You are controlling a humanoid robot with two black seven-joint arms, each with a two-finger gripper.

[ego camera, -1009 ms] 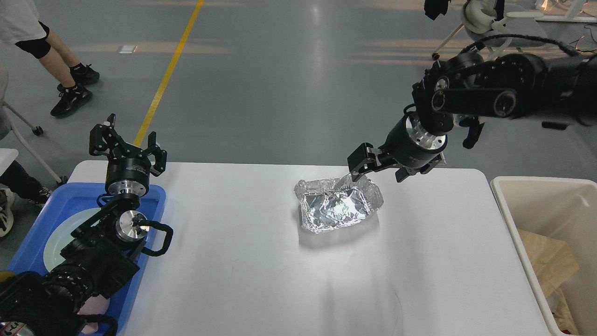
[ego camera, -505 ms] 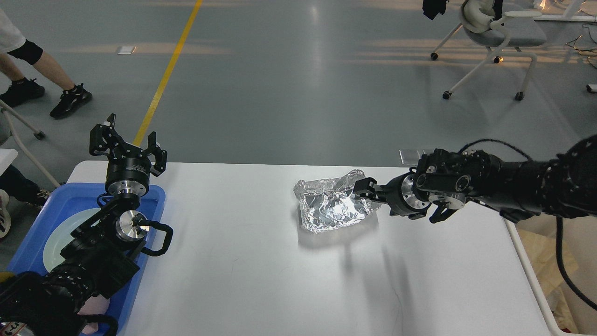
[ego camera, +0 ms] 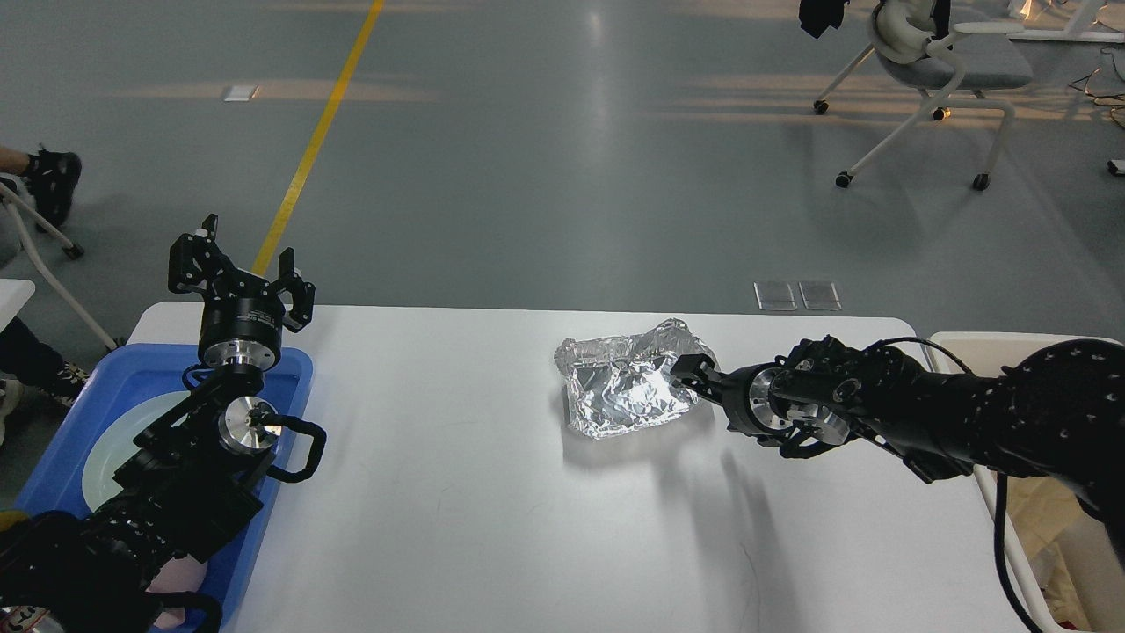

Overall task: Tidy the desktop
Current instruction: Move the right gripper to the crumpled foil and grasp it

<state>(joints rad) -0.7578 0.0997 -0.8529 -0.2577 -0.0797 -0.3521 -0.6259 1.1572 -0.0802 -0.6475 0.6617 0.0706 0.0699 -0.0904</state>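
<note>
1. Head view, step in hand: the right gripper [ego camera: 690, 371] reaches in from three o'clock, low over the desktop [ego camera: 492, 527], and meets the right edge of a crumpled foil tray [ego camera: 626, 391]. Its fingers are at the foil rim, but they are dark and partly end-on, so I cannot tell how far apart they are or whether they truly pinch it.

2. Head view, doing it well: the foil seems thin and springy, so a bite on the folded rim should probably hold better than one on a loose flap. Lift gently, since a hard squeeze would likely crush the wall and let it slip.

3. Head view, where things lie: the foil tray sits near the centre of the desktop, a little toward twelve o'clock. The desktop itself fills the lower middle of the view.

4. Head view, other arm: the left gripper [ego camera: 235, 277] stands upright at nine o'clock with fingers spread wide and nothing between them, above a blue tray [ego camera: 294, 369] holding a pale plate [ego camera: 110, 448].

5. Head view, surroundings: a cream bin [ego camera: 984, 475] stands just off the desktop's right edge at four o'clock, with brown paper [ego camera: 1041, 510] inside, a likely drop place.

6. Head view, obstacles: the right forearm lies across the bin's near rim, so the arm may need to rise before swinging over. An office chair [ego camera: 932, 61] stands well apart at one o'clock.
</note>
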